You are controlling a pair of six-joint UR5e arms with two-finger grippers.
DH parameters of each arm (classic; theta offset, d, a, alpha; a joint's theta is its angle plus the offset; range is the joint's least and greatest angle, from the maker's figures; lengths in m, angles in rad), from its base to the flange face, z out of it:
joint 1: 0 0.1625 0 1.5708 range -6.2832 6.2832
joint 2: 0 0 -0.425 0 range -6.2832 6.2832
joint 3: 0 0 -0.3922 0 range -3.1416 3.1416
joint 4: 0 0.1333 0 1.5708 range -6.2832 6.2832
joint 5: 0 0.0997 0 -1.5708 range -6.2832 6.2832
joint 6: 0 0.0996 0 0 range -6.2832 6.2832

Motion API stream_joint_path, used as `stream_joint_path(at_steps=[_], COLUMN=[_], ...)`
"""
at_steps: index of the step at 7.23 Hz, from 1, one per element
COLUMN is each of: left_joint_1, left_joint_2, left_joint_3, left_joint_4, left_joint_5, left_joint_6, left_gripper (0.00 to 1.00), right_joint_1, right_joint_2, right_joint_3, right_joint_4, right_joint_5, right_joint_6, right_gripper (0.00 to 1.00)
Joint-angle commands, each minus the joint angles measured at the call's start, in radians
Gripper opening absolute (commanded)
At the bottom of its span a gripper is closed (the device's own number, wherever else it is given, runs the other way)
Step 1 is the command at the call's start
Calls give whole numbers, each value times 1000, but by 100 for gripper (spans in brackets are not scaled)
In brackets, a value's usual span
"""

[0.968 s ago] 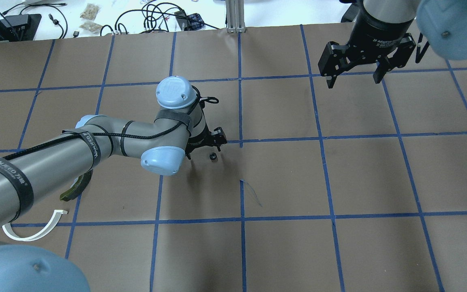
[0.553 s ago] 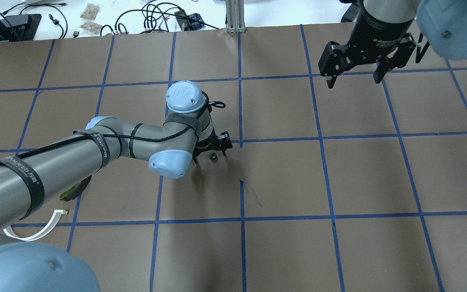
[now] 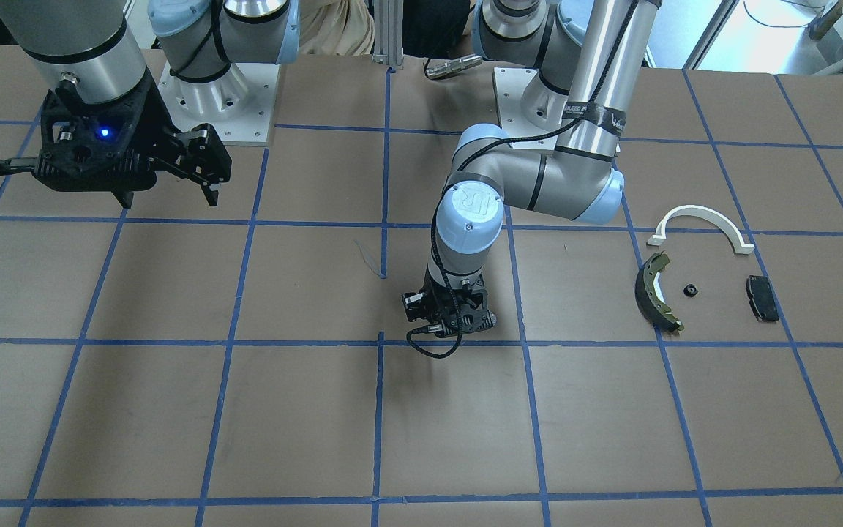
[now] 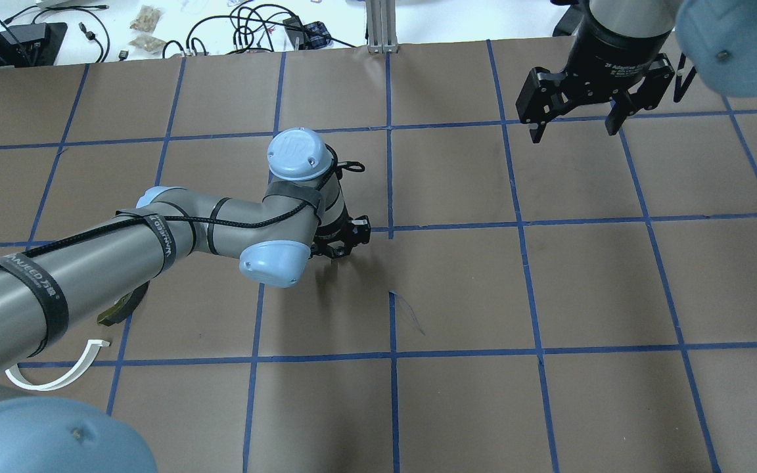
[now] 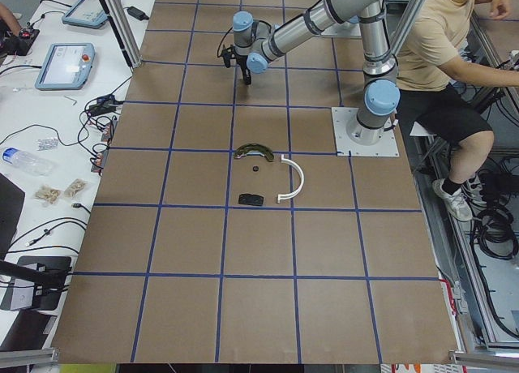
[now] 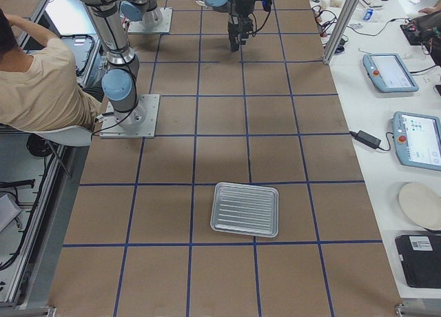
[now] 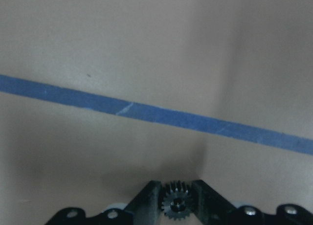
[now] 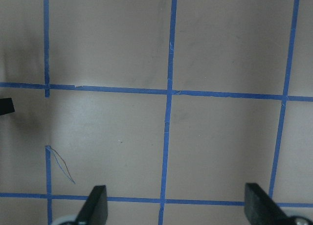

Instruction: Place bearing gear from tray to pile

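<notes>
The bearing gear is sitting pinched between the left gripper's fingers, seemingly just off the table, beside a blue tape line. The pile's brake shoe and white arc are lying close together. The right gripper is hanging spread wide.

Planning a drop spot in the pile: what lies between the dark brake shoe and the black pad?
A small black round part sits between the brake shoe and the pad, touching neither; the front-facing view shows it best.

Open tabletop runs from left hand to pile; brake shoe nearest.
</notes>
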Motion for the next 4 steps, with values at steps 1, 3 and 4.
stream_joint_path(at_steps=[1,3,4], left_joint_1=[82,255,377], left_joint_2=[38,120,151], left_joint_3=[53,122,147], left_joint_4=[-112,-363,-468], left_joint_5=[-4,5,16], left_joint_6=[48,294,430], left_gripper=[4,4,4], right_joint_1=[0,0,0], right_joint_2=[-2,0,-2], right_joint_3=[1,1,1], right_joint_4=[1,-5,-5], right_joint_5=[0,0,3], right_joint_6=[0,0,0], right_gripper=[100,100,100])
